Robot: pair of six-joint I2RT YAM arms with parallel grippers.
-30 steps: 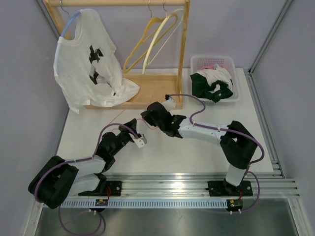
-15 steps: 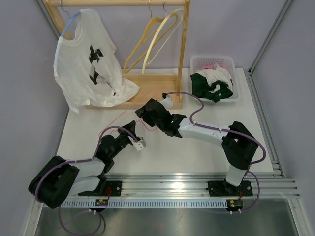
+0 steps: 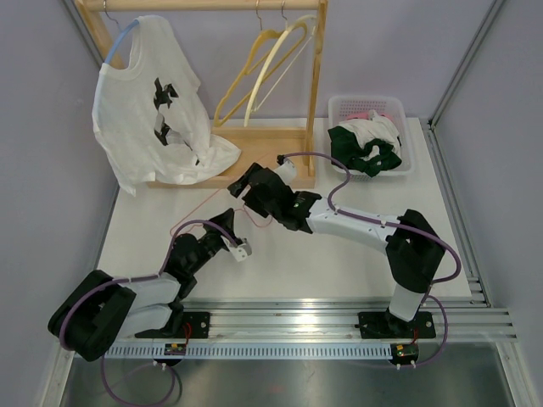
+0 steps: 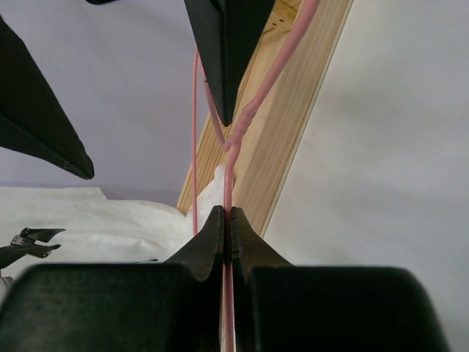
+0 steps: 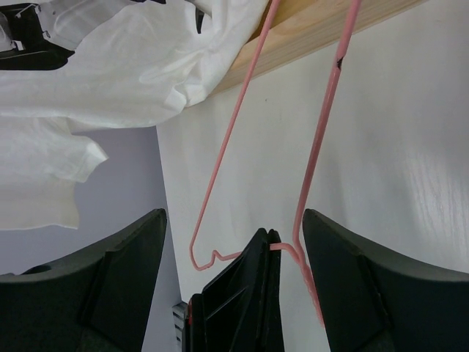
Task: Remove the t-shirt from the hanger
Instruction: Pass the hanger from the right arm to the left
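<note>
A white t-shirt [image 3: 153, 119] with a black print hangs on a blue hanger [image 3: 119, 42] at the left end of the wooden rack, its hem draped over the rack's base; it also shows as t-shirt [image 5: 132, 66]. My left gripper [image 4: 226, 213] is shut on the neck of a bare pink wire hanger [image 4: 229, 165] held up above the table. The right gripper [image 5: 233, 218] stands open, its fingers on either side of the left gripper's tip and the pink hanger [image 5: 322, 139]. From above, the left gripper [image 3: 231, 219] and right gripper [image 3: 243, 193] meet near the rack's base.
The wooden rack [image 3: 271, 157] stands at the back, with cream hangers [image 3: 263, 68] on its rail. A white basket [image 3: 365, 99] holding crumpled clothes sits at the back right. White table surface [image 3: 356, 191] lies right of the arms.
The right gripper has opened wide and let go of the pink hanger, shifting slightly up and left toward the rack. The left gripper keeps its hold on the hanger.
</note>
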